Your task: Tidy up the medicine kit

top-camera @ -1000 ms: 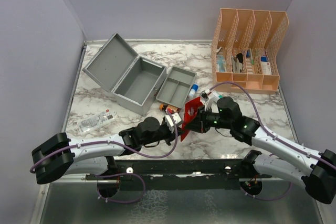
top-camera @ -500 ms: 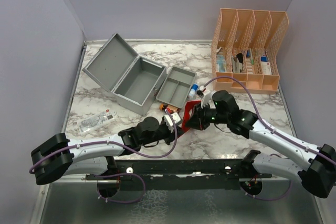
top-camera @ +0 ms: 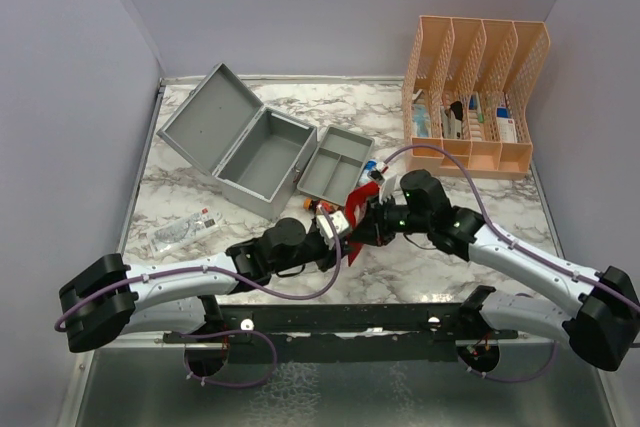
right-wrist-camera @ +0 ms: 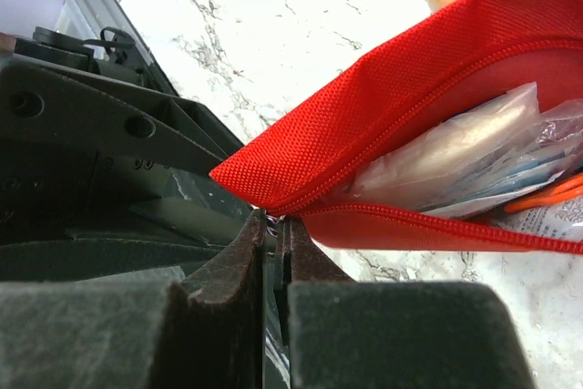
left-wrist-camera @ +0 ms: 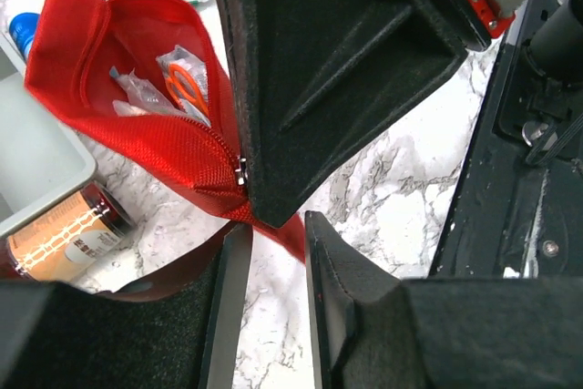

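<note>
Pouch of red fabric (left-wrist-camera: 146, 148), right of grey metal case (top-camera: 262, 155), is clamped in right gripper (right-wrist-camera: 273, 225); left gripper (left-wrist-camera: 278, 236), nearer that case, jaws parted.

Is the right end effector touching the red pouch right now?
Touching. The right wrist view shows the right end effector shut on the corner of the red pouch, with the fabric pinched between its fingertips.

Left arm (top-camera: 190, 277) lies low, reaching inward toward centre; left gripper (left-wrist-camera: 276, 257) shows its jaws parted by a narrow gap. Right arm (top-camera: 520, 257) reaches inward from the opposite side, right gripper (right-wrist-camera: 273, 225) pinched tight on a corner of the red pouch (right-wrist-camera: 383, 125). The two grippers sit just beside each other.
</note>
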Motion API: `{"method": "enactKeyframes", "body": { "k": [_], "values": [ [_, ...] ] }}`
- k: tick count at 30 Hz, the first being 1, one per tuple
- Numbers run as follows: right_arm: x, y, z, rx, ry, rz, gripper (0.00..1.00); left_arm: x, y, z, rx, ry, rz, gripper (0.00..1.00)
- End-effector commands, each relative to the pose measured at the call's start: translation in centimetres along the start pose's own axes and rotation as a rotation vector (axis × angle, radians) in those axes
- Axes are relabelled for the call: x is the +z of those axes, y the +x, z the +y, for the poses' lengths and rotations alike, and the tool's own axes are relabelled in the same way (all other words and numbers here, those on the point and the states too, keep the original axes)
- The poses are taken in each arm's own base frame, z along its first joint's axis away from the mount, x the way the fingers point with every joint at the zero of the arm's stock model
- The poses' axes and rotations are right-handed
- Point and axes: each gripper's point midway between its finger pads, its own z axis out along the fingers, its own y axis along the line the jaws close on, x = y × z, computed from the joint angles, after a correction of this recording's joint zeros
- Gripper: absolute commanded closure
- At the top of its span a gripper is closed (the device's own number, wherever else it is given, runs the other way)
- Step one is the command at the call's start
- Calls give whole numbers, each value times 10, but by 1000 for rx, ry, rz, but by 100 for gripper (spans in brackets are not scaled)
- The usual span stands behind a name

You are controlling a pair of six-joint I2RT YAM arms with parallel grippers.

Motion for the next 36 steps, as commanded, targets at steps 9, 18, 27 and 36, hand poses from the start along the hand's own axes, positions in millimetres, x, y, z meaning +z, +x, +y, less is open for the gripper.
{"method": "enactKeyframes", "body": {
  "k": [9,18,27,36],
  "values": [
    [4,-9,8,-34,-56,-33,99,1,-10,2,88,5,-26,79],
    [3,-7,3,-73,-43,-60,99,-31,-47,8,-185,-75,-175,53],
    [4,-10,5,-83,-65,-90,99,-22,-39,28,-492,-246,-69,54],
    [6,-7,3,-84,-65,-87,99,-13,-43,27,-606,-228,-66,66]
  ]
}}
